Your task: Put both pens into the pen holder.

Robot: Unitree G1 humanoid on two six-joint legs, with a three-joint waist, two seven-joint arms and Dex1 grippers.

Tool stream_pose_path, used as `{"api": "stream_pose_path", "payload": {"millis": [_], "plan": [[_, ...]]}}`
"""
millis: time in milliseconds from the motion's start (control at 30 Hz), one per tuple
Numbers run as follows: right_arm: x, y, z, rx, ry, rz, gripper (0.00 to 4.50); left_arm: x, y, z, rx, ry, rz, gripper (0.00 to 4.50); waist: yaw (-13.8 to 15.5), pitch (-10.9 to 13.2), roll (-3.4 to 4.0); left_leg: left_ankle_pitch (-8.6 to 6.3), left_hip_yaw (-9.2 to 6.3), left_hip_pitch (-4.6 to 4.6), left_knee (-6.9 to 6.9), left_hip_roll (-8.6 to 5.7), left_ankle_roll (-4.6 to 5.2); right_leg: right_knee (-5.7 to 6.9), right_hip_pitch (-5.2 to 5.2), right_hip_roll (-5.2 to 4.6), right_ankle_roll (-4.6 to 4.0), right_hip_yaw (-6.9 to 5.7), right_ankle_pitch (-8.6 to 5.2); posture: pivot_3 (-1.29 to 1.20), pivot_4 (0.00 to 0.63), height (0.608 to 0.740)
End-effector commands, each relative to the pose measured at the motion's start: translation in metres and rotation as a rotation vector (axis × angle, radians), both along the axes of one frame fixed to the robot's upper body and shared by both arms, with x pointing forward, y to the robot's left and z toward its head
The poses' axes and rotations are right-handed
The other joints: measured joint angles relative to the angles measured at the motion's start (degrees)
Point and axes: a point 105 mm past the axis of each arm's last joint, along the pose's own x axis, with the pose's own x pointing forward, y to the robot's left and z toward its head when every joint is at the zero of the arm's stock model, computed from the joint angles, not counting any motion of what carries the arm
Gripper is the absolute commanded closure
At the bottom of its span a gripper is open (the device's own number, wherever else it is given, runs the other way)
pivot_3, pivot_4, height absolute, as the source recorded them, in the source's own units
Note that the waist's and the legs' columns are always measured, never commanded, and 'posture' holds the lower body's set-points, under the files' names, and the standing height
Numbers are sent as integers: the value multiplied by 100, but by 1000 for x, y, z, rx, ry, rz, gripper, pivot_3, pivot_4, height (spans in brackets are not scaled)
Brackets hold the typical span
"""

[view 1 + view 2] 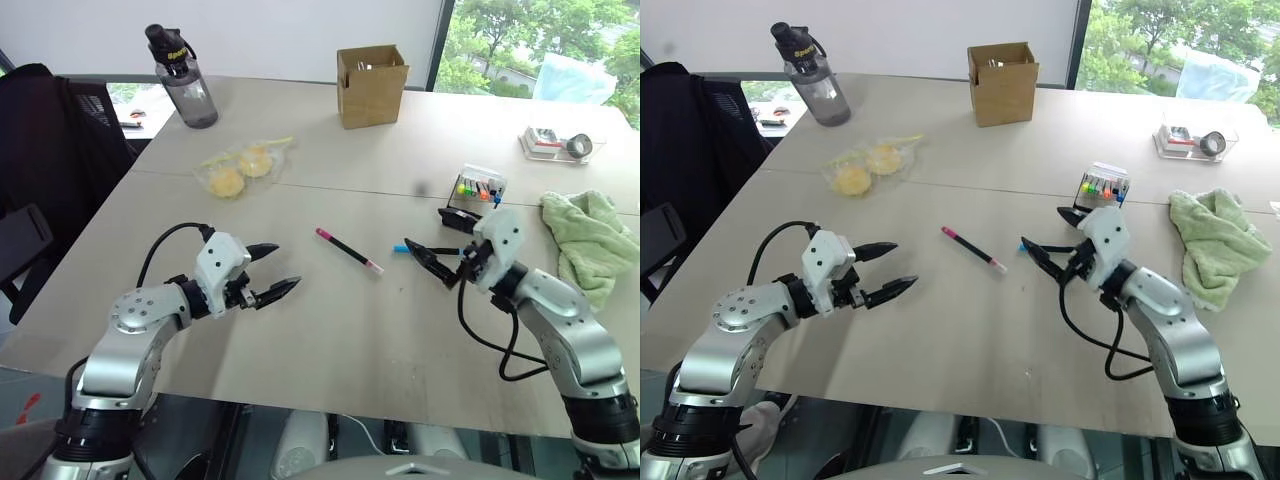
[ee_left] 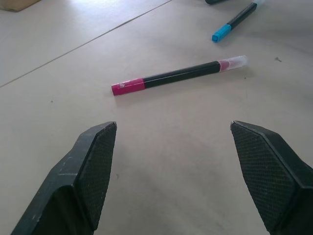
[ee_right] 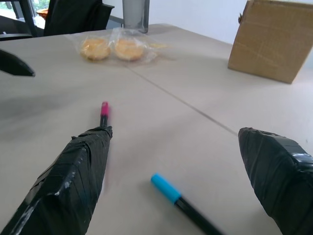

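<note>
Both pens lie free on the desk (image 1: 330, 340): left end effector (image 1: 277, 270) released facing the pink pen (image 1: 348, 250), right end effector (image 1: 437, 248) released over the blue pen (image 3: 183, 201), ready to grasp

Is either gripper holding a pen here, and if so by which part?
Nothing is held. Both the left gripper and the right gripper are open and empty; the pink pen and the blue pen lie on the table.
</note>
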Motion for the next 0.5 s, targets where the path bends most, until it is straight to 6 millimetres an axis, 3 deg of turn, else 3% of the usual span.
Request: {"api": "stream_pose_path", "payload": {"millis": [33, 233, 500], "plan": [[12, 1, 5, -85, -3, 27, 77, 1, 3, 21, -15, -47, -5, 668, -2, 0, -1, 0, 1, -5, 0, 0, 0, -2, -3, 0, 0, 0, 0, 0, 150, 739], [27, -5, -19, -370, 118, 148, 77, -14, 3, 33, -31, -14, -81, 668, -21, 2, -1, -2, 1, -6, -3, -1, 3, -3, -7, 0, 0, -1, 0, 0, 150, 739], [40, -30, -48, -506, 320, 157, 77, -52, -7, 52, -60, 71, -244, 668, -101, 6, -2, -2, 1, -6, -4, 1, 3, -5, -8, -1, 0, -1, 0, 0, 150, 739]]}}
